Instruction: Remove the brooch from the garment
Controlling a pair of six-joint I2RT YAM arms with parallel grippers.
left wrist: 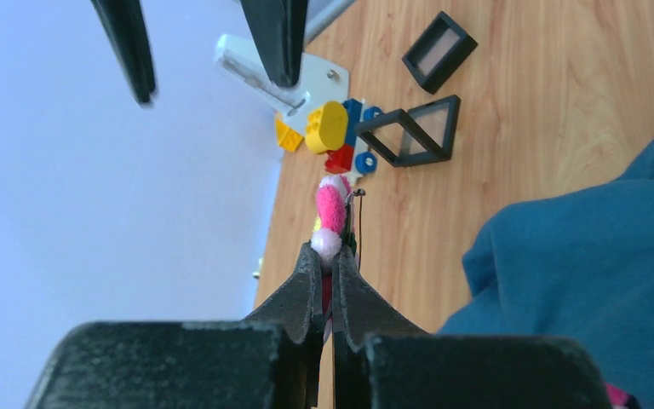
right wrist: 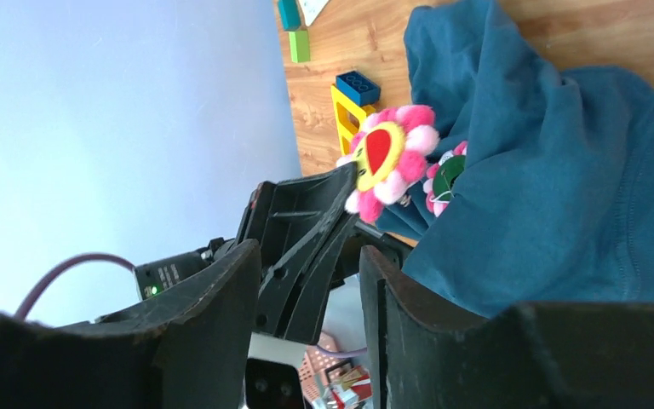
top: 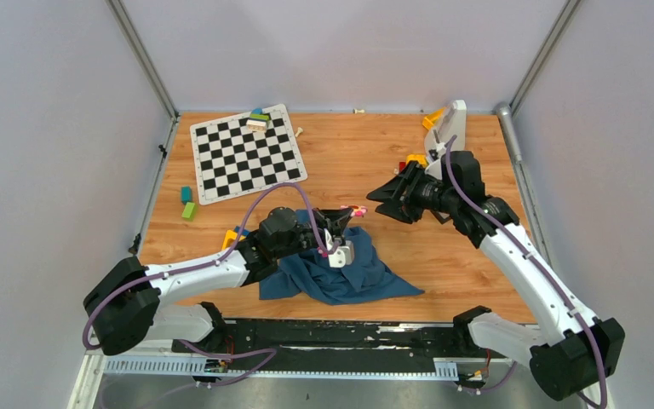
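Note:
The brooch (right wrist: pixel 385 162) is a flower with pink and white petals. Its face in the right wrist view is yellow with a red middle. My left gripper (left wrist: pixel 330 256) is shut on its lower edge and holds it edge-on above the table, apart from the blue garment (left wrist: pixel 588 281). In the top view the brooch (top: pixel 358 210) sits just past the upper edge of the garment (top: pixel 341 277), at the tip of my left gripper (top: pixel 346 218). My right gripper (top: pixel 385 198) is open and empty, in the air to the right and pointing at the brooch; it also shows in its own view (right wrist: pixel 306 256).
A smaller pink piece with a green middle (right wrist: pixel 444 177) lies on the garment beside the brooch. A chessboard (top: pixel 247 155) lies at the back left, with green blocks (top: pixel 187 204) near it. Toy bricks (left wrist: pixel 334 132) and a white stand (top: pixel 453 119) are at the back right.

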